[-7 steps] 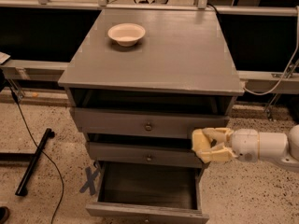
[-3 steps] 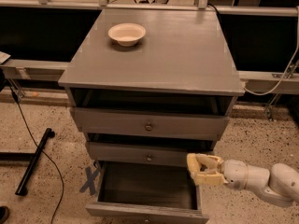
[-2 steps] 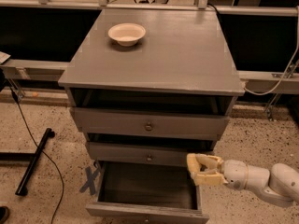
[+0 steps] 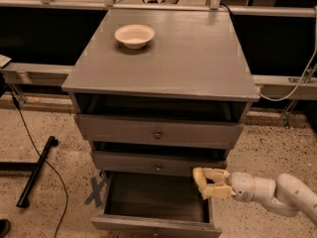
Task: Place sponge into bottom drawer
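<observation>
Grey wooden three-drawer cabinet [image 4: 168, 63] fills centre frame. Round cream bowl [image 4: 134, 35] sits on its top, toward the upper left.

Lowest grey drawer [image 4: 148, 223], wide and shallow with a dark inside, is pulled well out at bottom centre. The two grey drawers above, each with a small round knob, stand only slightly forward: upper one [image 4: 157, 131], middle one [image 4: 158, 163].

White arm [image 4: 277, 192] enters from the lower right. Its two-finger gripper [image 4: 205, 182] hangs over the right rear corner of the lowest drawer, just below the middle drawer's front. It is closed narrow around a small pale-yellow soft sponge [image 4: 212, 181], which is close in colour to the gripper. The sponge is above the drawer floor, not resting on it.

Blue taped X [image 4: 95, 188] on the speckled floor, left of the drawer. Black bar [image 4: 35, 171] lies at lower left.
</observation>
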`<state>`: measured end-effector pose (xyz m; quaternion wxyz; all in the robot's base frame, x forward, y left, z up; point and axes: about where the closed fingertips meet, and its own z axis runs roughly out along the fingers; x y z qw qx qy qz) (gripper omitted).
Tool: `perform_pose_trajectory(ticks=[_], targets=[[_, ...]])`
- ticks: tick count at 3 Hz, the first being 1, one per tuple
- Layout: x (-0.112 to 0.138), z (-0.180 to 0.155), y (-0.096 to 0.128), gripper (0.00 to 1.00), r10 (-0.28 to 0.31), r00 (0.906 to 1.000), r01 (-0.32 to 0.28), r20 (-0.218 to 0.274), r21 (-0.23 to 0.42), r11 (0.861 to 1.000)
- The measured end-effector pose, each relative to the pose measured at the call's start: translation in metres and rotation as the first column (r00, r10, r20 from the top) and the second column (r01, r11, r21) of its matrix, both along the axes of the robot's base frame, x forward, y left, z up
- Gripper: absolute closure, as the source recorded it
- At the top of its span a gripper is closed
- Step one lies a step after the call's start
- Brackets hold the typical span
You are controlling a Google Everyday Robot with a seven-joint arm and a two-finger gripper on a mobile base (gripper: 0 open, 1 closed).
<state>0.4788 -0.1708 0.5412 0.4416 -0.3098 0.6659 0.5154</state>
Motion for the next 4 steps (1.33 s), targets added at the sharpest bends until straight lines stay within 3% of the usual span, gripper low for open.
perform_pose_trajectory(ticks=[3,4], targets=[[0.0,-0.095,-0.005,1.0,-0.012,0.9877,0.033,-0.156,0.131,0.991],[-0.005,-0.125,0.001,1.0,0.001,0.9808,0.026,-0.195,0.137,0.99]])
